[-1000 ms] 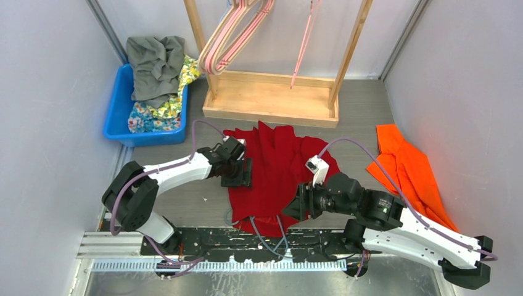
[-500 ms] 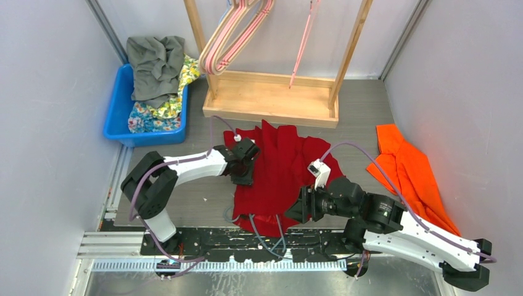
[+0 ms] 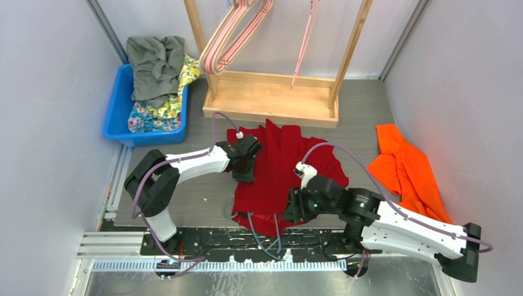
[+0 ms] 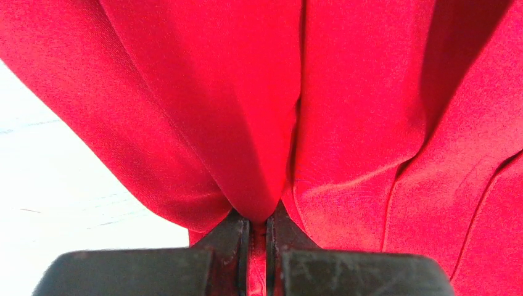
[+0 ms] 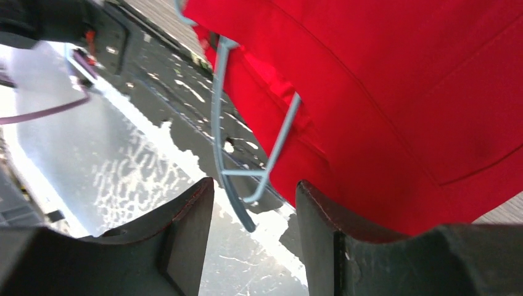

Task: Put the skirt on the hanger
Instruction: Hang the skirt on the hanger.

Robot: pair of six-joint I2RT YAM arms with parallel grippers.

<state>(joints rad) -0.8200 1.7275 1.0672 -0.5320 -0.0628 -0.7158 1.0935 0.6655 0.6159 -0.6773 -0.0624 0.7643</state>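
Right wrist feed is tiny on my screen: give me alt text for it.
The right gripper is open, and the loop end of a light-blue hanger shows in the gap between its two dark fingers without being gripped. The hanger sticks out from under the red skirt, which fills the upper right of the view.

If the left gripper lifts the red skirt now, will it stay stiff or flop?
Probably floppy: the skirt lies in soft folds and bunches where the left gripper pinches it. Lifted, it would likely drape and sag, not hold shape. The cloth looks thin, so probably light.
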